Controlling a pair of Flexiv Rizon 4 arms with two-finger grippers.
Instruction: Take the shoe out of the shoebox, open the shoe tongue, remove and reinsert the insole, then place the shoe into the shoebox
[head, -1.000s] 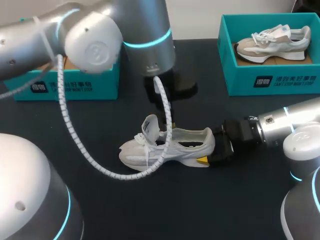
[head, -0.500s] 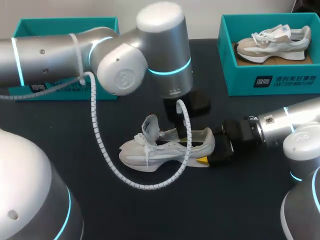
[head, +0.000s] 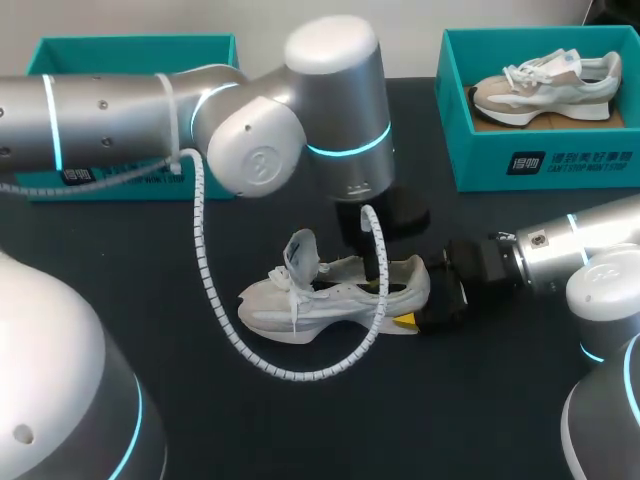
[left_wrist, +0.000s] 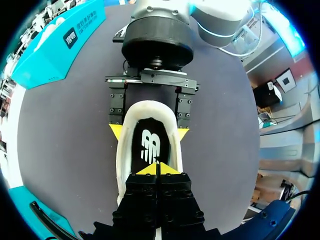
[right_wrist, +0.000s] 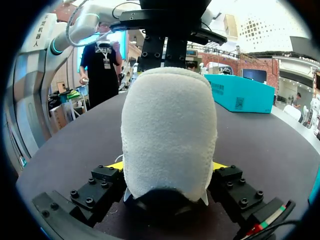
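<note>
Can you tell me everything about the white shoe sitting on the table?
The shoe is a cream-white sneaker standing upright on its sole on the dark table. It has white laces, a tongue pulled up, a fuzzy-looking heel and a black insole with a white logo. The right gripper clamps the heel from both sides. The left gripper, tips shut, hangs over the opening.

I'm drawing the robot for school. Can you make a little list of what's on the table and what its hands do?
Shoe: white sneaker on the dark table, tongue up
Right gripper: shut on the sneaker's heel
Left gripper: tips together over the insole
Boxes: left teal shoebox partly behind the left arm; right teal shoebox holds a second sneaker
</note>
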